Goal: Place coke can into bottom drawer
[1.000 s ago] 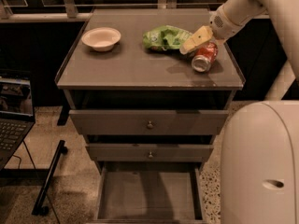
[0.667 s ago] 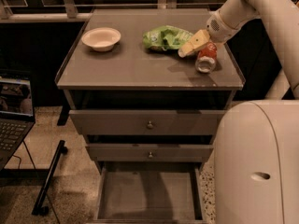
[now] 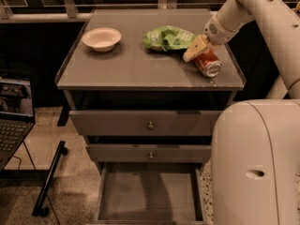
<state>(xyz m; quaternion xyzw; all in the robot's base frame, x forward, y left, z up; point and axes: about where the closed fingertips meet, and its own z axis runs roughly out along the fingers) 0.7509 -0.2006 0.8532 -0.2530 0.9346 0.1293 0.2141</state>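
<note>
The coke can (image 3: pixel 207 63) is red with a silver end and lies on its side at the right edge of the grey cabinet top (image 3: pixel 140 64). My gripper (image 3: pixel 198 48) comes down from the upper right and sits right at the can's far end, touching or nearly touching it. The bottom drawer (image 3: pixel 149 199) is pulled out below the cabinet front, a shallow grey tray with nothing in it.
A green chip bag (image 3: pixel 167 37) lies just left of the gripper. A white bowl (image 3: pixel 101 38) stands at the left of the top. Two upper drawers (image 3: pixel 150 123) are shut. A laptop (image 3: pixel 14 111) sits at the left, and my white body (image 3: pixel 255 163) fills the lower right.
The gripper has come down slightly onto the can. The can has shifted a little to the right and toward the front edge.
</note>
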